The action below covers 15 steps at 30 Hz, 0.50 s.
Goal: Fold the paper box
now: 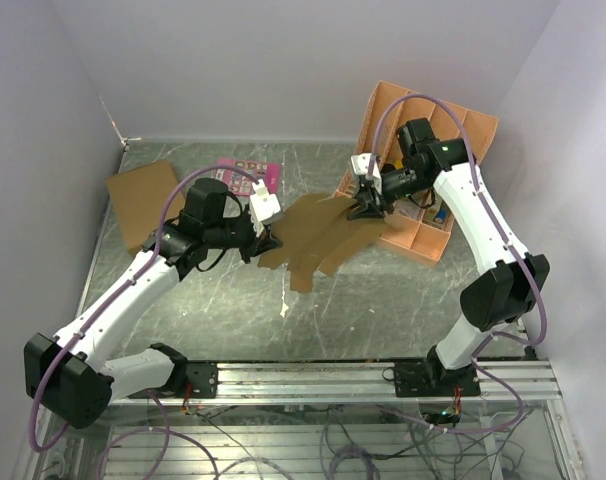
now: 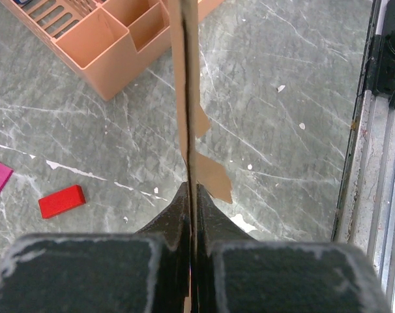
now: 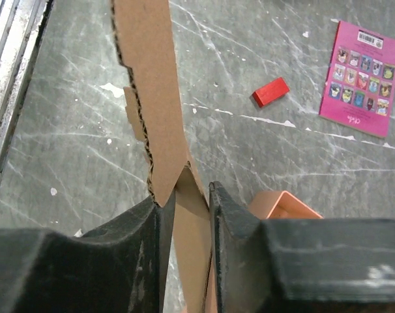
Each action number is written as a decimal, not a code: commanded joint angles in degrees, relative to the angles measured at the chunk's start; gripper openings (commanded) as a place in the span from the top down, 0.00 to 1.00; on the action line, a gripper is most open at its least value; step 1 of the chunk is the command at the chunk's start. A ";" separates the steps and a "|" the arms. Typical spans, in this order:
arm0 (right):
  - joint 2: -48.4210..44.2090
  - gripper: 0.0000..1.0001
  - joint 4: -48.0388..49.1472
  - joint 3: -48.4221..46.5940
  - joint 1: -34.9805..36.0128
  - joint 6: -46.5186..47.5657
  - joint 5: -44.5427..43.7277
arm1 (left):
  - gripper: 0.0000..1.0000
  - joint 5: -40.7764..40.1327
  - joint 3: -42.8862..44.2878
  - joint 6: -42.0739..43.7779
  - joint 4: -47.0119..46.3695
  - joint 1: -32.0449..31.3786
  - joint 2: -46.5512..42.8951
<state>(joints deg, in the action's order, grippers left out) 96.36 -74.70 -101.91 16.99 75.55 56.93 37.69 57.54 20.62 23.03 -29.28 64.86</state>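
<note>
- Top view: I've got the paper box [image 1: 323, 238] as a flat cut-out sheet, strung between both arms over the middle of the desk [image 1: 383, 300]. The left claw [image 1: 268, 237] pinches its left edge. The right claw [image 1: 366, 208] bites the far right end, just in front of the orange tray [image 1: 383, 100]. A pink card [image 1: 248, 172] lies at the back, and a separate brown cardboard piece [image 1: 141, 200] sits off to the left.
- Left wrist: the paper box [image 2: 184, 98] shows edge-on, a thin line running away from me. The left claw [image 2: 191, 195] is clenched tight on it — no gap. I can't tell whether the tabs touch the desk [image 2: 282, 163]. There's a red block [image 2: 62, 201] to the left and the orange tray [image 2: 100, 45] beyond it.
- Right wrist: the right claw [image 3: 188, 192] has a creased panel of the paper box [image 3: 152, 78] filling its jaws and meeting both fingers — grasping it. The red block [image 3: 270, 91] and pink card [image 3: 362, 78] lie beyond, apart from each other.
</note>
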 commanded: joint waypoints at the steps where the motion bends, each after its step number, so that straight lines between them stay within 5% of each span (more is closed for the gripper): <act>1: 2.28 0.78 -3.75 -1.39 0.48 3.39 2.80 | 0.93 3.34 2.28 1.43 -1.19 0.56 -1.40; 5: 1.60 0.99 -4.11 -0.57 0.47 4.52 3.62 | 0.93 2.81 2.14 1.43 -1.42 0.54 -1.37; 12: 0.65 1.00 -3.86 0.69 0.44 4.12 3.32 | 0.93 1.66 2.23 1.67 -1.26 0.67 -0.95; 13: 0.67 0.97 -3.36 0.29 0.38 2.82 2.59 | 0.93 1.43 2.17 1.71 -1.15 0.63 -0.93; 15: 0.18 0.65 -0.97 -1.31 -0.05 -1.78 0.13 | 0.93 0.69 1.78 1.79 -0.91 0.69 -1.10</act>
<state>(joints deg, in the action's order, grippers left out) 98.08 -77.91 -101.67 16.97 78.59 58.39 37.50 57.54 21.45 24.58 -28.95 64.82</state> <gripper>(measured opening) 0.119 0.072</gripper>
